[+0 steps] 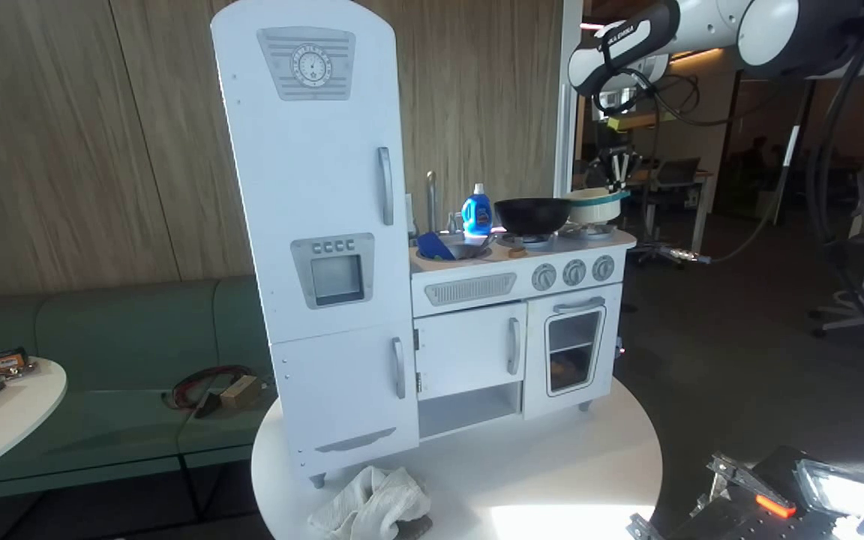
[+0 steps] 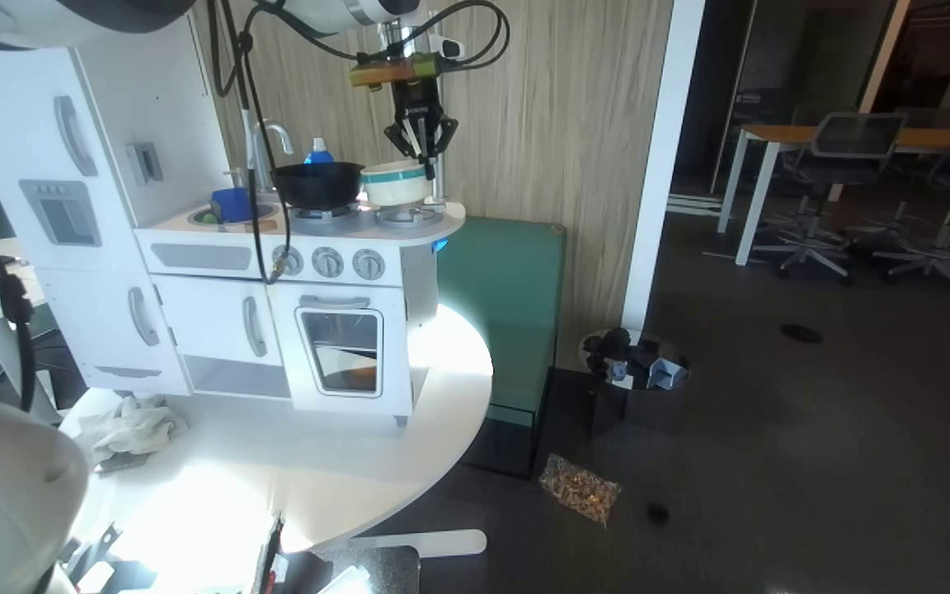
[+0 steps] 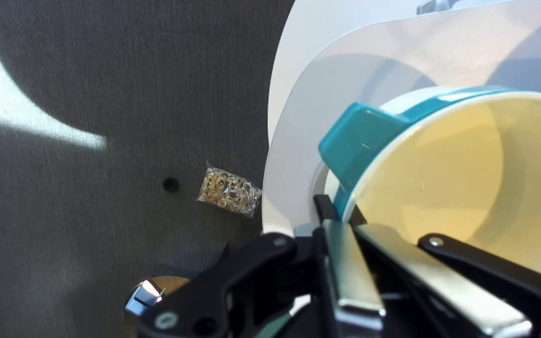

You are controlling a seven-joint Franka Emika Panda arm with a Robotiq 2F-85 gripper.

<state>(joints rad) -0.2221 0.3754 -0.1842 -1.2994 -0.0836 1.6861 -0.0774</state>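
1. White pot with a teal band (image 2: 397,183): over a burner grate (image 2: 407,218) on the worktop (image 3: 439,56) of the play kitchen (image 1: 327,322); contact with the grate cannot be confirmed.
2. Pincer (image 3: 341,213): pressed together on the pot's rim, one finger inside, one outside; the grip lies between eight and nine o'clock of the pot in the wrist view (twelve at the top of each view).
3. Teal handle (image 3: 364,138): projects between nine and ten o'clock in the wrist view, just beside the pincer.
4. Black pan (image 1: 533,217): just beside the pot, at nine o'clock in both exterior views.
5. Blue bottle (image 1: 477,212): past the pan, toward nine o'clock in an exterior view.
6. Control knobs (image 1: 574,272): three, from six to seven o'clock in an exterior view.
7. White cloth (image 1: 376,501): crumpled on the round lower worktop (image 2: 343,470), toward seven o'clock in an exterior view.
8. Clear bag of brown pieces (image 2: 580,488): on the floor (image 2: 772,454), at five o'clock in an exterior view.
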